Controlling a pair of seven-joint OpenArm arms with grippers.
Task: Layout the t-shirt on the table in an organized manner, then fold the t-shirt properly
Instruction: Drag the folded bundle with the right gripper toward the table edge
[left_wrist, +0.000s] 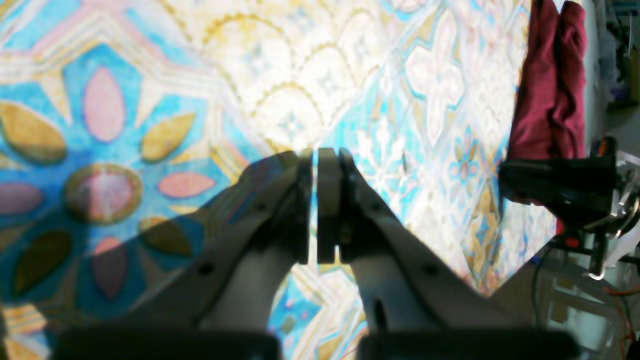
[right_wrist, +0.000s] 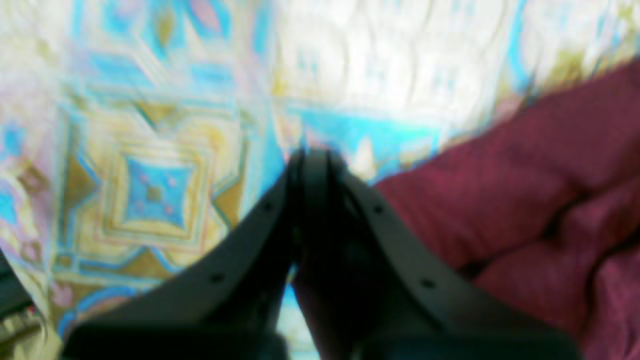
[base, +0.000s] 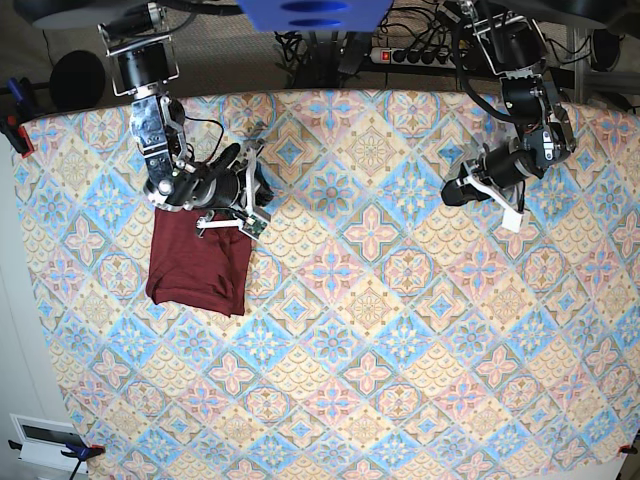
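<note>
The t-shirt (base: 198, 267) lies as a compact maroon folded rectangle on the left part of the table (base: 400, 350). My right gripper (base: 264, 189) hovers just past the shirt's upper right corner, jaws shut and holding nothing. In the right wrist view that gripper (right_wrist: 311, 156) points at bare tablecloth (right_wrist: 150, 190), with soft maroon folds of the t-shirt (right_wrist: 525, 200) to its right. My left gripper (base: 448, 192) is far off over the right half of the table. It (left_wrist: 315, 156) is shut and empty above the patterned cloth (left_wrist: 150, 100). The t-shirt (left_wrist: 550, 95) shows at that view's far right edge.
The right arm's black body (left_wrist: 555, 185) appears below the shirt in the left wrist view. Cables and a power strip (base: 420, 52) lie behind the table's back edge. Clamps hold the cloth at the left corners (base: 18, 130).
</note>
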